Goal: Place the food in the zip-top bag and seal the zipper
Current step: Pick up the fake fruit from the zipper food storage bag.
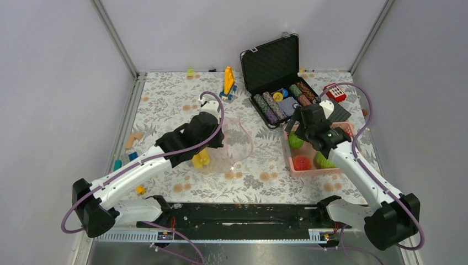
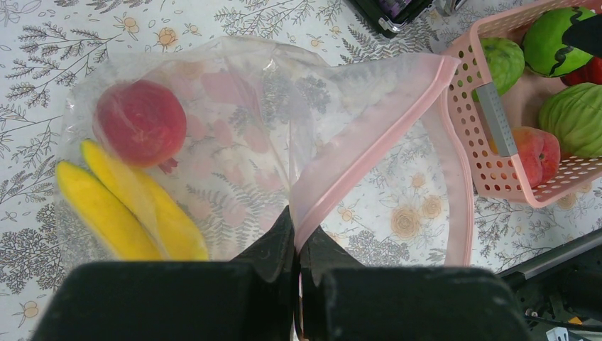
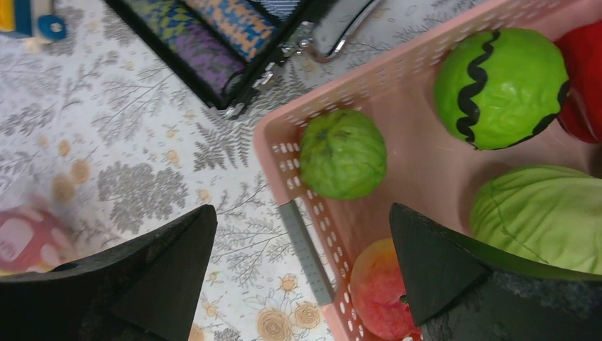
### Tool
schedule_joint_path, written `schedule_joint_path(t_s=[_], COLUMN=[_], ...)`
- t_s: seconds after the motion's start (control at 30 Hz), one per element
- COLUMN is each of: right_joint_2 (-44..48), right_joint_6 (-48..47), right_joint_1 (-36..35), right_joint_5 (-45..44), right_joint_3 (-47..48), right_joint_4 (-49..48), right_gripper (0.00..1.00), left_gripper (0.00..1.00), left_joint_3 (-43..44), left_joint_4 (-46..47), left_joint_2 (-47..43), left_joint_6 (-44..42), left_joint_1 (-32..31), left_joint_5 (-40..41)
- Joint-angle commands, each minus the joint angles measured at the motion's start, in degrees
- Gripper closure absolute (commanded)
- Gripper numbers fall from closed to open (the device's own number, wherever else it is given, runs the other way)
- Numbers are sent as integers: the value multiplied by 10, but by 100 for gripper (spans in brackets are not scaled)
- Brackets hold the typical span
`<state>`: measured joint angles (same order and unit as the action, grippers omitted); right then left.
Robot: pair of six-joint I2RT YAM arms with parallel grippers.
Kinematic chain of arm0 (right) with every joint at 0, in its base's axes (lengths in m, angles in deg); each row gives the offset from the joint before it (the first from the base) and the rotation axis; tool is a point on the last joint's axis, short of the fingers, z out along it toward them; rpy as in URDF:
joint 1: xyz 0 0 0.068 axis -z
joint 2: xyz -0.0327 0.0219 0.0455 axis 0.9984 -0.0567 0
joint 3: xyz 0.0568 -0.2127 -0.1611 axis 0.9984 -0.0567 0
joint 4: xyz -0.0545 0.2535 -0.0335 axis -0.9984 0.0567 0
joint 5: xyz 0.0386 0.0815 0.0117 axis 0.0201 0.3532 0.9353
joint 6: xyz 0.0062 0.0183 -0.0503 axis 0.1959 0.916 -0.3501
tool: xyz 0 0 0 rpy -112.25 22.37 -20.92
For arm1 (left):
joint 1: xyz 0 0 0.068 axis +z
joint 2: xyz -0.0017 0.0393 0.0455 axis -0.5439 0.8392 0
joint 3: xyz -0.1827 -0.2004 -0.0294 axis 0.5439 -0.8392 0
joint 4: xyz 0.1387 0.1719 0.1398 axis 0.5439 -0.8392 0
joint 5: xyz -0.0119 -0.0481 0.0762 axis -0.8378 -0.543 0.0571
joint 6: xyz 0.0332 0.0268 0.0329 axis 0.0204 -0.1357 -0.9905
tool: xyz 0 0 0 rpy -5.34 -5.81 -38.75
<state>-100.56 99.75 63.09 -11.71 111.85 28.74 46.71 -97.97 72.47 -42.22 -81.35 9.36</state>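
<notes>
bag (image 2: 234, 149) holds bananas (image 2: 121, 206), red fruit (image 2: 140, 122) (left of frame) | left gripper (image 2: 297, 249) pinches zipper (image 2: 369, 145), unsealed | right gripper (image 3: 302, 209) spread over basket (image 3: 397, 71), several pieces left

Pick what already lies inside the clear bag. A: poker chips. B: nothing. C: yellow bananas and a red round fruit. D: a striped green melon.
C: the left wrist view shows the yellow bananas and a red round fruit through the zip-top bag, while the green pieces lie in the pink basket.
</notes>
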Motion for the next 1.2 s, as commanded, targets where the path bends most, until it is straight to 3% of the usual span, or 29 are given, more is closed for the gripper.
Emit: schedule_joint_path(t_s=[0.0,0.4,1.17], right_joint_2=[-36,-138,-232], right_joint_6=[39,76,98], right_joint_1=[34,69,71], right_joint_5=[-12,22,40], right_joint_3=[-5,-7,-9], right_joint_4=[9,-37,-86], right_gripper=[0,0,0], left_gripper=[100,100,100], left_joint_3=[-4,-2,-2], left_joint_4=[27,27,27], left_joint_2=[-16,-13,-10], left_joint_6=[-8,-10,-12], left_joint_1=[3,3,2], left_joint_5=[6,9,10])
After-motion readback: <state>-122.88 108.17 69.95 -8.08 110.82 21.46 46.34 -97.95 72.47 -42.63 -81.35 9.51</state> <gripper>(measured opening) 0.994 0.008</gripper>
